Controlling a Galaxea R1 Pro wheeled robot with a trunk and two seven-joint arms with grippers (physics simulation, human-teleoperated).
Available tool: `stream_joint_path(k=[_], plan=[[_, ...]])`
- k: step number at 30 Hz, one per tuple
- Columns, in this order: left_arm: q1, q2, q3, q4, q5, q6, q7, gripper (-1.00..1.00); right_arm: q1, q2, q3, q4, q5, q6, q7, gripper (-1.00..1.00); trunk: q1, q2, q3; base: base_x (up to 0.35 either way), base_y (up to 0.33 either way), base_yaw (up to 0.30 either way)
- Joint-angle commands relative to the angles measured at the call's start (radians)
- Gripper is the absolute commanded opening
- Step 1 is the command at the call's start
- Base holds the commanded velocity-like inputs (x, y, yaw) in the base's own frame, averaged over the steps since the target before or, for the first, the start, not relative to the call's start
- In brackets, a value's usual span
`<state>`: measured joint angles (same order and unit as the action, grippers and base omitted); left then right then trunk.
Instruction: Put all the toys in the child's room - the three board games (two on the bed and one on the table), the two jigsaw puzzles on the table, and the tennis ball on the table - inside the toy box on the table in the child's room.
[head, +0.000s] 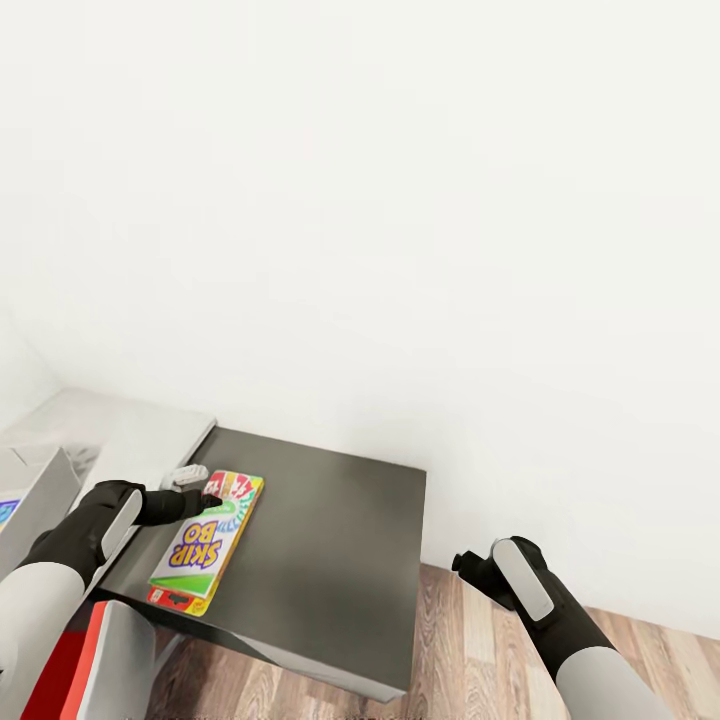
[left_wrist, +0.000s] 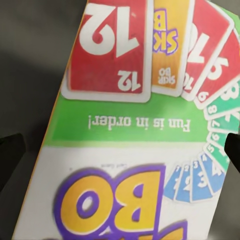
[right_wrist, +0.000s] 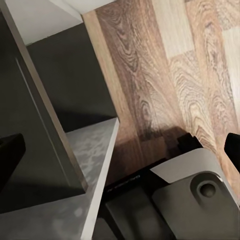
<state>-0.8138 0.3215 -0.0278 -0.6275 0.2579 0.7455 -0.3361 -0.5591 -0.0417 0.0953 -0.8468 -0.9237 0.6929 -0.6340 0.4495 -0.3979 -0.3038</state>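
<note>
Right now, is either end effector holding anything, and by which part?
Nothing held. The left end effector hovers open over the card-fan end of the SKIP-BO box, which lies flat on the dark desk wing. The right end effector is open over the floor.

SKIP-BO board game (head: 207, 541) lies flat on lower wing of table (head: 330, 540), lower left of frame, near the wing's left edge; left gripper (head: 205, 495) sits just over the box's far end. Raised table top (head: 120, 435) is left of and behind the wing; toy box (head: 35, 495) at far left edge. Right gripper (head: 463, 563) lower right, off the wing's right edge, over floor (head: 470, 640); wall (head: 400, 200) behind everything.
</note>
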Motion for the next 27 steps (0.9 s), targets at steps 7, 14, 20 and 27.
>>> stream_joint_path(k=[7, 14, 20, 27], plan=[[-0.001, 0.001, -0.003, -0.001, 0.004, 0.005, 0.000, 1.00, -0.001, -0.001, 0.004, -0.001, -0.010, 0.000, -0.010, 1.00, 0.001, -0.002, -0.013, 0.000, 0.000, 0.000], [-0.001, 0.001, -0.003, -0.001, 0.004, 0.005, -0.001, 1.00, -0.001, 0.000, 0.004, -0.001, -0.010, 0.000, -0.010, 1.00, 0.001, -0.002, -0.025, 0.000, 0.000, 0.000], [-0.001, 0.002, -0.003, 0.000, 0.004, 0.004, -0.002, 1.00, -0.001, -0.001, 0.004, -0.001, -0.010, 0.000, -0.010, 1.00, 0.001, -0.002, -0.035, 0.000, 0.000, 0.000], [-0.001, 0.002, -0.003, -0.001, 0.004, 0.003, -0.002, 1.00, -0.001, 0.000, 0.004, -0.001, -0.010, 0.000, -0.010, 1.00, 0.001, -0.002, -0.046, 0.000, 0.000, 0.000]])
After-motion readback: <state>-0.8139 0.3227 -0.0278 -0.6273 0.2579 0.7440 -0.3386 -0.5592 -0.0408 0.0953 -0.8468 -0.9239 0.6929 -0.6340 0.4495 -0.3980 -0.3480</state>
